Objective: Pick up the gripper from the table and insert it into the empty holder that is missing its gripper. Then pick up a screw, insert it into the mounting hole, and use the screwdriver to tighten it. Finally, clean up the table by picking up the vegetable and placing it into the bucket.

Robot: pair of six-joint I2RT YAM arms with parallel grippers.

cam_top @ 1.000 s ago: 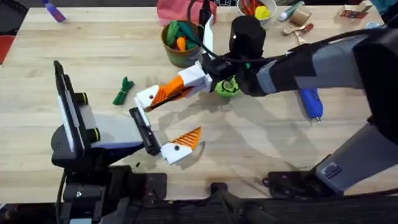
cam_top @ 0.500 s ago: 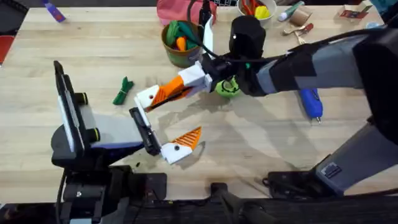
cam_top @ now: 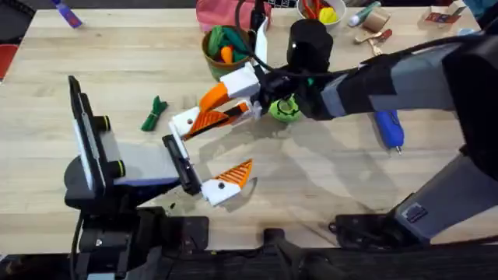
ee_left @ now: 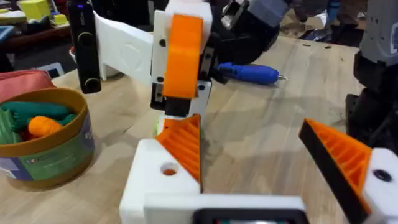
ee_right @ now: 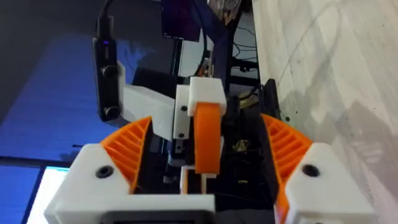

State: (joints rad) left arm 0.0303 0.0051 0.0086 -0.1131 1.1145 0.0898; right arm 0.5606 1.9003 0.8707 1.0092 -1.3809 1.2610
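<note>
The orange gripper (cam_top: 210, 118) sits on the white holder (cam_top: 187, 122), the far finger of my left arm's claw. In the right wrist view the gripper (ee_right: 208, 134) shows end-on, set in the holder (ee_right: 205, 93). My right gripper (cam_top: 220, 107) is open with its fingers on either side of that piece, gripping nothing. My left gripper (cam_top: 240, 138) stands wide open, and its near finger also carries an orange pad. The blue screwdriver (cam_top: 389, 128) lies at the right. The dark green vegetable (cam_top: 154, 113) lies at the left. The bucket (cam_top: 226, 74) stands at the back.
A bright green disc (cam_top: 284, 109) sits just under my right wrist. The black cylinder (cam_top: 310, 43) behind it is part of my right arm. A pink pouch (cam_top: 222, 12) and a white bowl (cam_top: 311, 19) of toys line the far edge. Bare wood stretches across the front right.
My right gripper has opened: its far finger lifted away from the orange gripper, which stays on the left arm's holder. The left arm has not moved.
</note>
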